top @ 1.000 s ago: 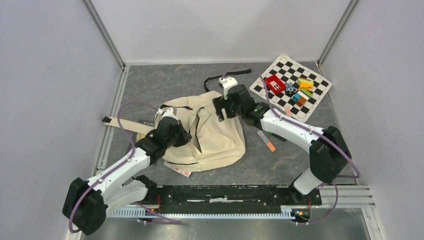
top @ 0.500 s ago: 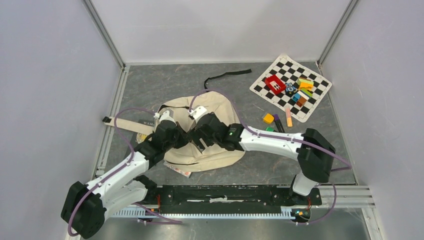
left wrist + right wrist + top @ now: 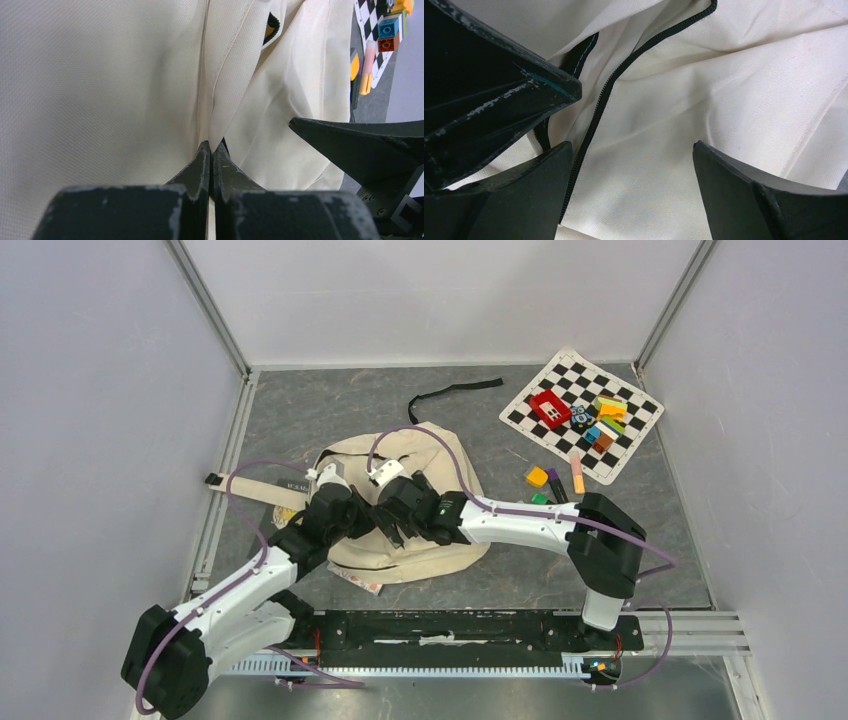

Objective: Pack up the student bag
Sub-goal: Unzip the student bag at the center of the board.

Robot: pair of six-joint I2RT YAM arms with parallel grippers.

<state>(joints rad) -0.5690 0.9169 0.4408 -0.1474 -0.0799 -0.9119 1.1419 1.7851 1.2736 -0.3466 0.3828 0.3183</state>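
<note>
The student bag (image 3: 440, 535) is a cream canvas backpack lying flat in the middle of the table. My left gripper (image 3: 362, 521) is over its left half, and in the left wrist view it (image 3: 212, 147) is shut on a raised fold of the bag's fabric (image 3: 100, 75). My right gripper (image 3: 390, 527) hovers right beside it. In the right wrist view it (image 3: 634, 160) is open over the bag's canvas (image 3: 724, 90), its left finger next to the black zipper (image 3: 609, 90). Nothing sits between those fingers.
A checkerboard mat (image 3: 620, 445) with coloured blocks and a red block (image 3: 549, 407) lies at the back right. Markers (image 3: 577, 476) and a yellow piece (image 3: 537, 476) lie by the mat. A black strap (image 3: 455, 393) lies behind the bag, a printed booklet (image 3: 360, 582) peeks from under it.
My right arm has swung from the bag's back right edge toward its middle and now sits beside the left gripper. The left gripper has kept its hold and hardly moved.
</note>
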